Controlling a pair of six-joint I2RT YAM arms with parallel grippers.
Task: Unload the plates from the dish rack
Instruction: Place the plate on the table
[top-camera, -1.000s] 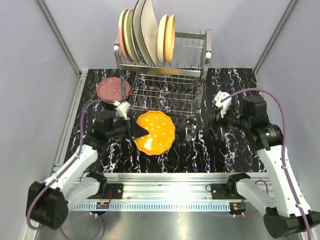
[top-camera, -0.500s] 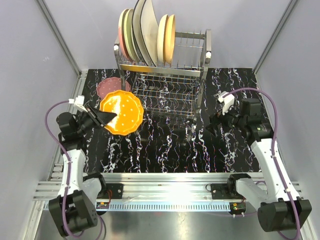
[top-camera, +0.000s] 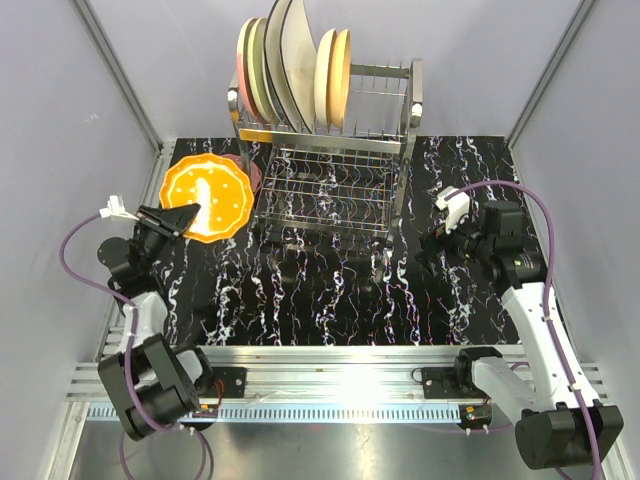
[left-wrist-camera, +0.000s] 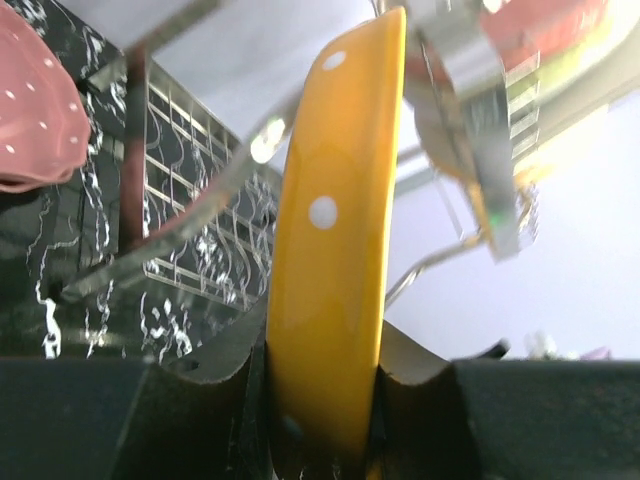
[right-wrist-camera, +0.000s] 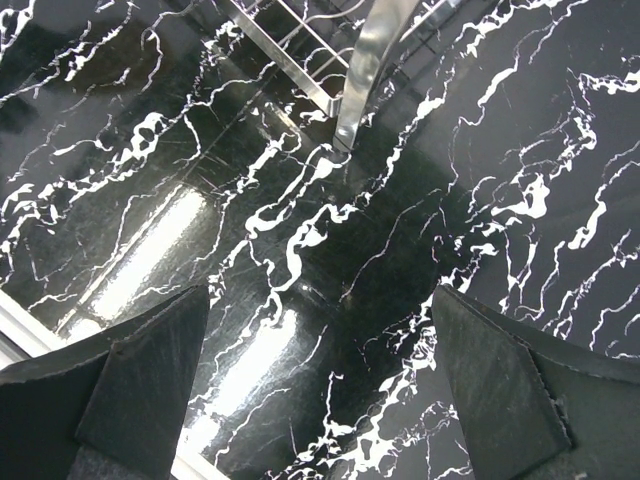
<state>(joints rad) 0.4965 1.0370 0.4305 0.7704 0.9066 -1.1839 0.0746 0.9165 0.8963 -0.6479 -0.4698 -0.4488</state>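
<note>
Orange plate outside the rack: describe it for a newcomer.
Find the chrome dish rack at the back. Left of its lower tier, the left gripper clamps an orange plate by its rim. Scalloped and white-dotted, it alone is held; the pink plate lies below it.

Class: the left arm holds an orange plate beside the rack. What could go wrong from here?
The left gripper pinches the orange plate only at its rim, so it might slip. It hangs partly above the pink plate, close to the dish rack; lowering carelessly could knock either.
</note>
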